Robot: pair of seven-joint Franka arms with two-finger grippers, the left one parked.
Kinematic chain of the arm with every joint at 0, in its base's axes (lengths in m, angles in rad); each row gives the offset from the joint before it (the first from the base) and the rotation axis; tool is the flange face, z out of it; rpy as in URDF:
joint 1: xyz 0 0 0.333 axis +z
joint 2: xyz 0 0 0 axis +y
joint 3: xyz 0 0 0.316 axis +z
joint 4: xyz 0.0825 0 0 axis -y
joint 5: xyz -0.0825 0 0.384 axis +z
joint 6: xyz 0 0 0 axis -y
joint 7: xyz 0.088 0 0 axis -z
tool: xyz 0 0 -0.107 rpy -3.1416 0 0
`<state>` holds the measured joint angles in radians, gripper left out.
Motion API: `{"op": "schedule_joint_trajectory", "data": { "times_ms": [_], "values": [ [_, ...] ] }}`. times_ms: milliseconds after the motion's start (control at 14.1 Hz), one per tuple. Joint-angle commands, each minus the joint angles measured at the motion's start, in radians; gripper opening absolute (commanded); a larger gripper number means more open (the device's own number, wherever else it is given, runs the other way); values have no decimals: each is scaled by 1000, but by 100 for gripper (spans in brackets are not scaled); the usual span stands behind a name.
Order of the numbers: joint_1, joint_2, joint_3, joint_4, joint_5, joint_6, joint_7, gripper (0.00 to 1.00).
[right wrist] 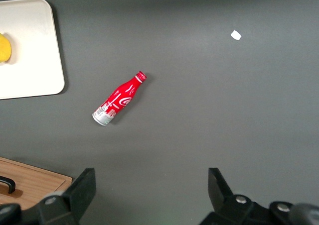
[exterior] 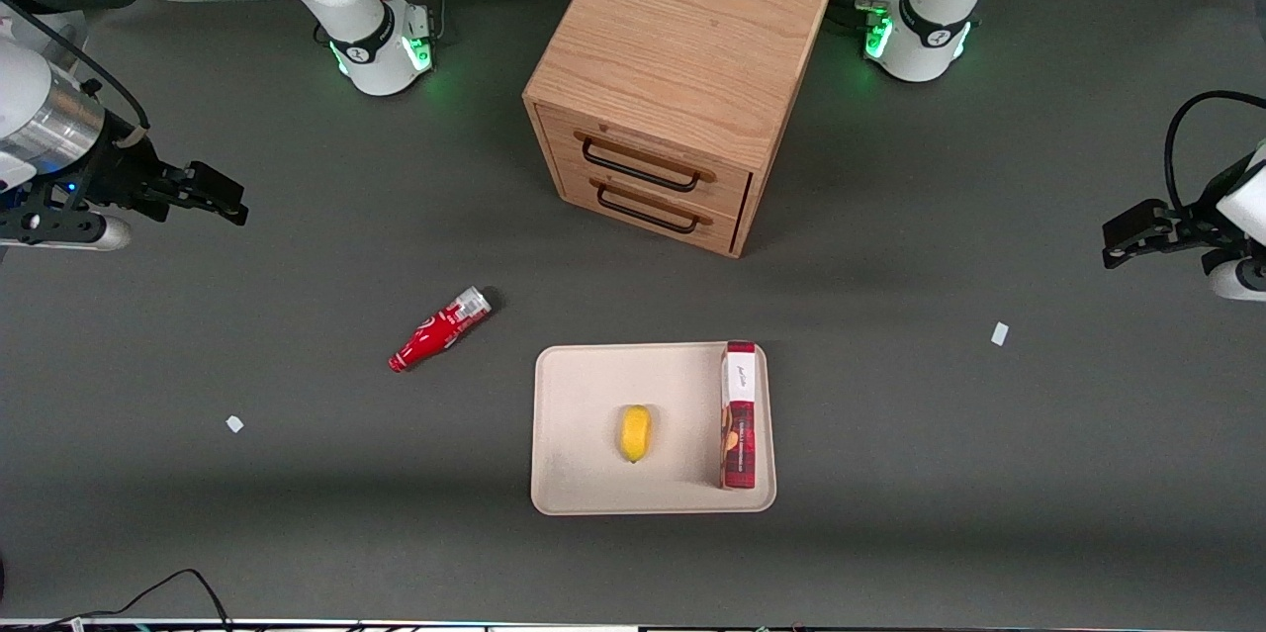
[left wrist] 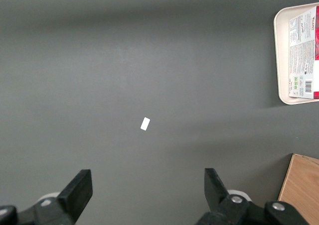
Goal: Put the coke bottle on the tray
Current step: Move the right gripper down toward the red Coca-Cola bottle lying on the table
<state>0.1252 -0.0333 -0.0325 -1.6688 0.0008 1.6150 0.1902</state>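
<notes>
The coke bottle [exterior: 440, 328] lies on its side on the dark table, beside the tray toward the working arm's end, its red cap nearer the front camera than its silver base. It also shows in the right wrist view [right wrist: 119, 98]. The cream tray [exterior: 584, 414] sits in front of the wooden drawer cabinet and shows in the right wrist view [right wrist: 35, 60]. My right gripper [exterior: 223, 197] hangs open and empty high above the table at the working arm's end, well apart from the bottle; its fingers [right wrist: 82, 187] are spread wide.
On the tray lie a yellow lemon [exterior: 635, 432] and a red-and-white box [exterior: 739, 414]. The wooden drawer cabinet [exterior: 682, 78] stands farther from the front camera than the tray. Small white scraps [exterior: 234, 424] [exterior: 1000, 333] lie on the table.
</notes>
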Motion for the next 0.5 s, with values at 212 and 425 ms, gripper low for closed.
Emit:
{"op": "schedule_joint_trajectory", "data": {
  "times_ms": [212,425],
  "values": [
    [-1,-11,-10,-17,4,20,29,100],
    [2,9,2,-17,16,23,105,100]
  ]
}}
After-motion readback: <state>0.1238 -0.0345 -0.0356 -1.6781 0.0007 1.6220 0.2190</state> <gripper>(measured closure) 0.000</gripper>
